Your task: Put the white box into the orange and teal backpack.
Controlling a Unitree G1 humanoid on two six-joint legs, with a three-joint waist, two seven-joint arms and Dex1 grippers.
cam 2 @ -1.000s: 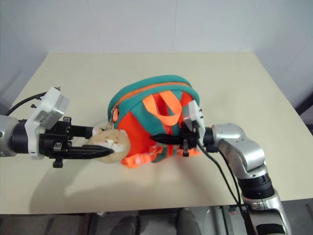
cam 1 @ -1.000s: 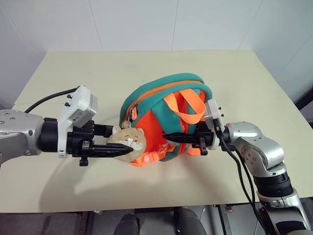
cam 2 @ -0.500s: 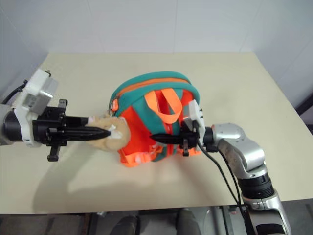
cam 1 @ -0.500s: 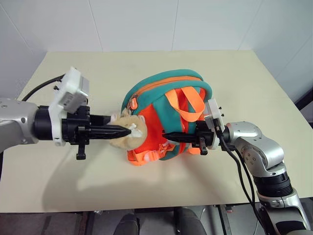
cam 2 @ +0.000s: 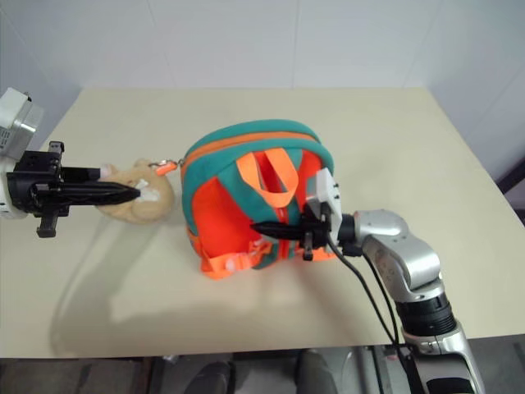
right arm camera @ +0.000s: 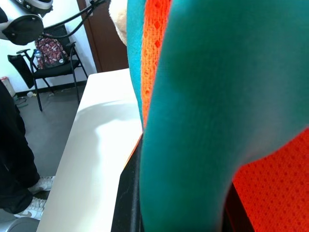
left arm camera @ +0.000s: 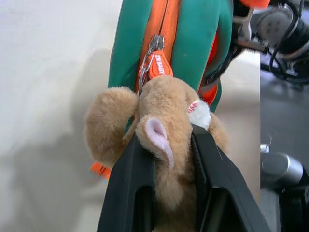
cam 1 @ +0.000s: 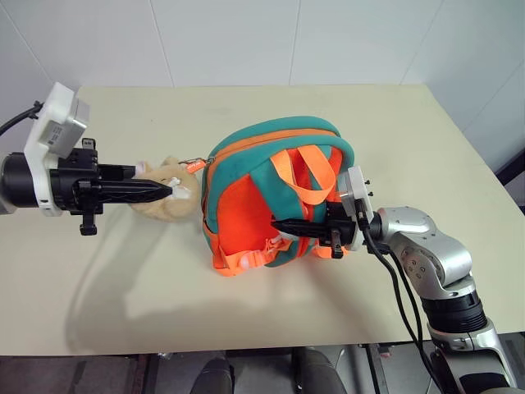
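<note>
The left tool (cam 1: 174, 191), clamped on the tan plush bear (cam 1: 162, 199), has pulled it away from the small orange and teal backpack (cam 1: 275, 197), probably dragging the zipper open; the right tool (cam 1: 279, 223) stays clamped on a teal strap (right arm camera: 193, 135).

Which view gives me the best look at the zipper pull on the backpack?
The left wrist view: the zipper pull hangs close up on the orange and teal backpack, just above the plush bear clamped in the left gripper. The eye views show it small, between bear and backpack. In the right wrist view I cannot make it out.
</note>
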